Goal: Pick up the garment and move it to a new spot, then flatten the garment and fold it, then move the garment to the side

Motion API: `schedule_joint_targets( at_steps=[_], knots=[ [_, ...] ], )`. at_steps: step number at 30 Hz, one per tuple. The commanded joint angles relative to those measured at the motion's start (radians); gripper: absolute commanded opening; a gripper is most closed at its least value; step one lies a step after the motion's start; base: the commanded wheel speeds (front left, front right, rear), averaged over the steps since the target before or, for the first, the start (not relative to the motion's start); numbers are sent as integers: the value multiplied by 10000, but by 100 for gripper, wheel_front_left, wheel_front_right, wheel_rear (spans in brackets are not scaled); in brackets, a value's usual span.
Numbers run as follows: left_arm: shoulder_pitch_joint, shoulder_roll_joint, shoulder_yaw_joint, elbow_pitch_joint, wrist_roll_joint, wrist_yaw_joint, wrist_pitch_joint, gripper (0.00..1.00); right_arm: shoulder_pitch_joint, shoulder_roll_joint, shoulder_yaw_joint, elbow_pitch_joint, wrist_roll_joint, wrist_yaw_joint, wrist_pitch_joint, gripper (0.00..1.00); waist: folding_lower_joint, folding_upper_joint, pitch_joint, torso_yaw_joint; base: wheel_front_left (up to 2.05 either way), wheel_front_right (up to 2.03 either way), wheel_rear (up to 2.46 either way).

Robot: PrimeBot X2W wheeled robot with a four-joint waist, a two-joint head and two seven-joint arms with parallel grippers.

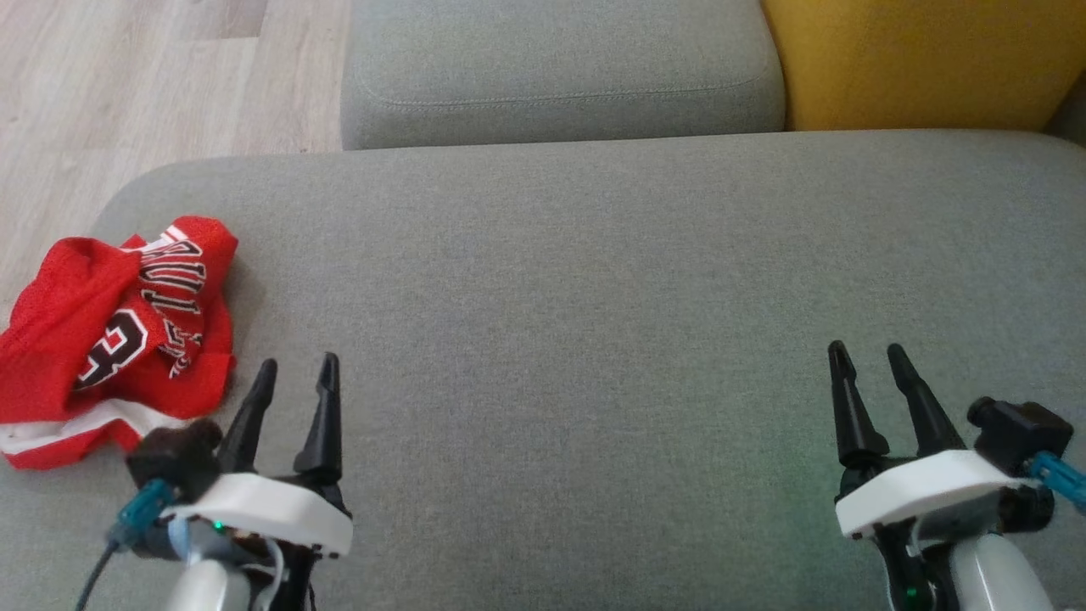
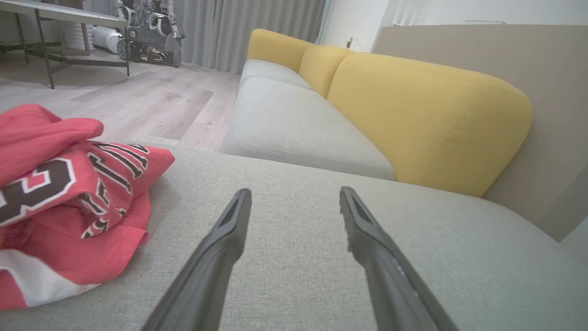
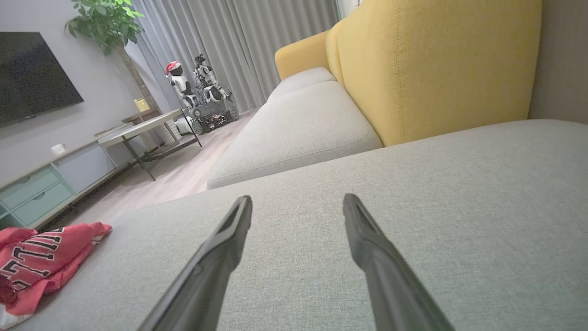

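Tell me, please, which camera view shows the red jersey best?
The head view: the red jersey lies crumpled at the left end of the grey cushion, almost all in frame, lettering visible. The left wrist view shows it closer but cut off at the edge; the right wrist view catches a small part.

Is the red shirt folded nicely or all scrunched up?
Scrunched up. The red jersey lies in a lumpy heap on the grey cushion, its letters and number bent across wrinkles.
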Motion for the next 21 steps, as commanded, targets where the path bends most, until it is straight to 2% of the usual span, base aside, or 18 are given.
schedule_joint_targets(
  at_steps=[1,21],
  knots=[
    [-349,247,126,-394,381,88,-149,100,-208,-59,235,-433,-415,-6,-132,100,0,0,-9,6,0,0,0],
    [-299,458,-372,-18,2418,557,-735,100,-86,112,285,-444,-2622,-7,-330,100,0,0,-84,41,0,0,0]
  ],
)
